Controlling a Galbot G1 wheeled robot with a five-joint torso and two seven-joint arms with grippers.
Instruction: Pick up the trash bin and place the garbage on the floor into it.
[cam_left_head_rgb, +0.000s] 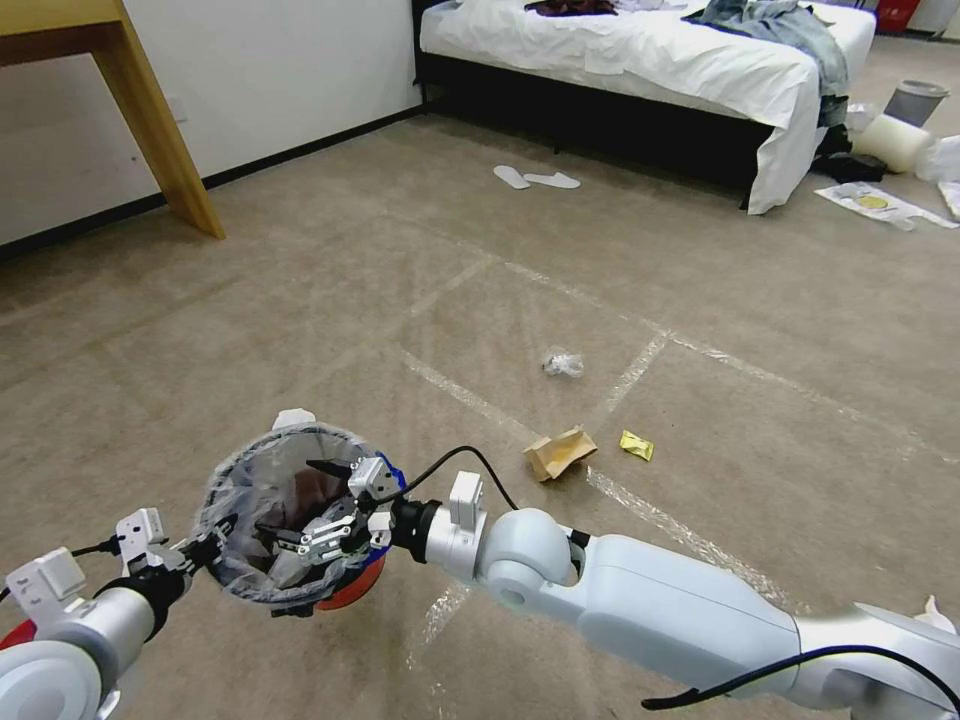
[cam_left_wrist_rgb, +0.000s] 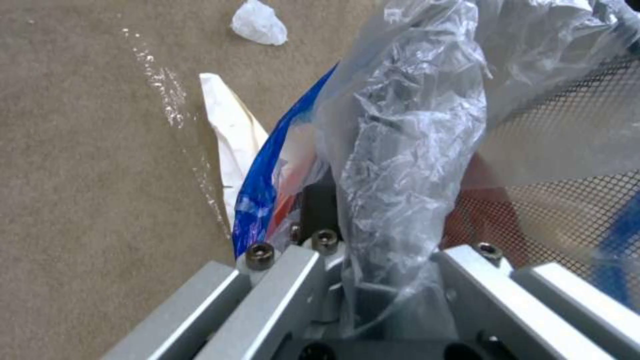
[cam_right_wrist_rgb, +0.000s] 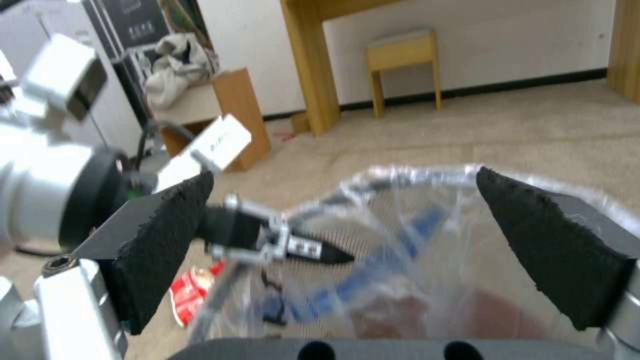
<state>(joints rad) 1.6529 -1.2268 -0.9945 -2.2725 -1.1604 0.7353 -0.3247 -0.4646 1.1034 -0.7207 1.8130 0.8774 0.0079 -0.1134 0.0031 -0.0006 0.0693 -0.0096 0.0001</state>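
Left gripper clamps the trash bin rim, mouth upward; right gripper hangs spread above it. No legible writing.

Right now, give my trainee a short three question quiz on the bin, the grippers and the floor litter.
1. True or false: the left gripper is clamped on the rim of the small round dark mesh trash bin.
2. Is the right gripper, over the bin's mouth, open or shut?
3. Which litter lies nearest the crumpled brown cardboard carton: A the tiny yellow wrapper, B the clear plastic wad?

Key: 1 true. 2 open, holding nothing. 3 A.
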